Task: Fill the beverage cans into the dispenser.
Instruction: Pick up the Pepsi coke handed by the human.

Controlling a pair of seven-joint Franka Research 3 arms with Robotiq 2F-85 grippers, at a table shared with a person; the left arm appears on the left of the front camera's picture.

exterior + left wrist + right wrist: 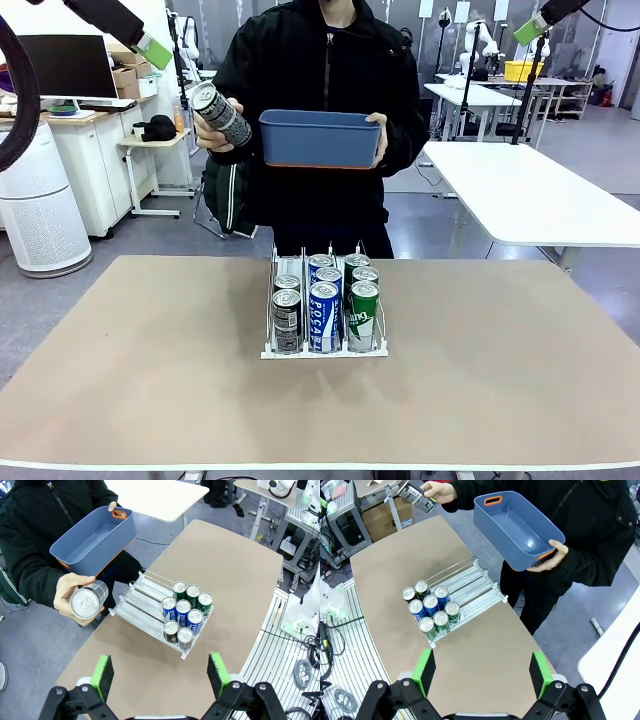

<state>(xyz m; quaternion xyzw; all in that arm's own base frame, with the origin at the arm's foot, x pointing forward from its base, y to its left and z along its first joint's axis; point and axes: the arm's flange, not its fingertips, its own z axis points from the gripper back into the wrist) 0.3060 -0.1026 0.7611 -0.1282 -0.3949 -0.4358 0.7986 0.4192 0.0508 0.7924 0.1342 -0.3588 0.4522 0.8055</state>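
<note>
Take the dispenser [323, 320] as your landmark: it sits on the brown table [150, 370] near the middle, a white rack with three lanes running toward the person. Up and far to its left in the front view you see the left gripper [150, 48] raised high off the table; in its own wrist view its green pads [103, 676] stand wide apart with nothing between them. Behind the dispenser and to its left, the person's hand [208, 128] holds a dark can [220, 114] tilted in the air, well above the table. In the dispenser itself you count eight cans bunched at the front lip: two dark cans [287, 315] in the left lane, three blue cans [324, 305] in the middle lane, and three green cans [362, 305] in the right lane, all upright. Directly behind and above the dispenser, the person's other hand [378, 128] holds a blue tub [320, 138] level at chest height. Far up to the dispenser's right, the right gripper [530, 28] hangs high, and its wrist view shows you its green pads [539, 672] spread apart too, gripping nothing.
</note>
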